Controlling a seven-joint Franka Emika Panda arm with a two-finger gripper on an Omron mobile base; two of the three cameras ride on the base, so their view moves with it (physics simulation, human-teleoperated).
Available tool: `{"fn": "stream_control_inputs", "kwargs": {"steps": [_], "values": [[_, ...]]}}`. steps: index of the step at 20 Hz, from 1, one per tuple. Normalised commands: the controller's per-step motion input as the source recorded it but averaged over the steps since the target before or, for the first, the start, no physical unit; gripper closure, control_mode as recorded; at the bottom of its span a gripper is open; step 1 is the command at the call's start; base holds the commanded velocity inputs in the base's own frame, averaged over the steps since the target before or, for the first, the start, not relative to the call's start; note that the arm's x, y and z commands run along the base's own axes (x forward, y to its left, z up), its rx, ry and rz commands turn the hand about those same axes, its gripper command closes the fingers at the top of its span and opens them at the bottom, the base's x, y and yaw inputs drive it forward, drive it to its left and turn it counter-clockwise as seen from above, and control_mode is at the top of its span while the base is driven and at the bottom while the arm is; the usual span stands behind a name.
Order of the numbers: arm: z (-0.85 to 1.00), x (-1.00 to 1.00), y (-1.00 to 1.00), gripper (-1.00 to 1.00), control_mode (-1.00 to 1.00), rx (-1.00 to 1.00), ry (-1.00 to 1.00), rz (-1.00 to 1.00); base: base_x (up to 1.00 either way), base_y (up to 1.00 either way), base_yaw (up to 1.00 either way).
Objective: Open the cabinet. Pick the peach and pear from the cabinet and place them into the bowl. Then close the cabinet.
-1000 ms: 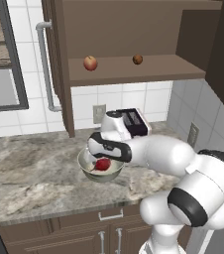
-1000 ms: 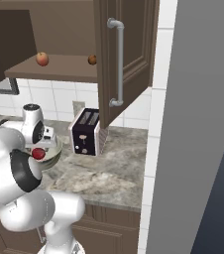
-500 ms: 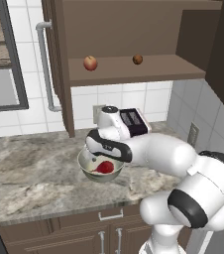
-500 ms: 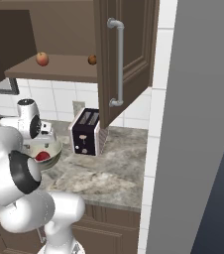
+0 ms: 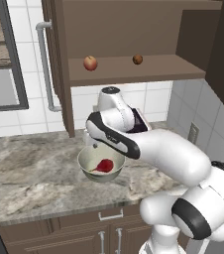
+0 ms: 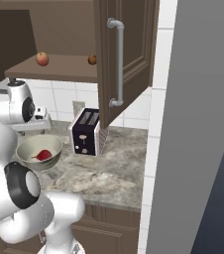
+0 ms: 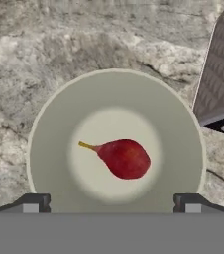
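Red pear (image 5: 104,165) lies in the bowl (image 5: 88,169) on the counter, below and in front of the open cabinet (image 5: 134,30); from the left base view I see the peach (image 5: 89,63) on the shelf above the bowl. Right base view: toaster (image 6: 86,132) just beside the bowl. Hand view: gripper (image 7: 112,203) above the bowl, fingers spread wide, holding nothing. Rising for the peach, I could clip the shelf edge (the bowl stands in front of it).

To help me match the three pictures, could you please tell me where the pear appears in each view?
Left base view: the pear lies in the bowl, left of centre, under the arm.
Right base view: pear in the bowl at the left, beside the toaster.
Hand view: pear at centre, stem pointing left.
Shared landmark: the bowl.
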Motion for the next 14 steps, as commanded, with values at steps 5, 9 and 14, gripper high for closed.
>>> {"fn": "stream_control_inputs", "kwargs": {"steps": [5, 9, 14], "values": [[0.81, -0.27, -0.10, -1.00, -1.00, 0.00, -0.03, 0.00, 0.00, 0.00, 0.00], [0.77, -0.17, -0.10, -1.00, -1.00, 0.00, -0.06, -0.02, 0.00, 0.00, 0.00], [0.56, -0.02, -0.05, -1.00, -1.00, 0.04, -0.12, -0.04, 0.00, 0.00, 0.00]]}}
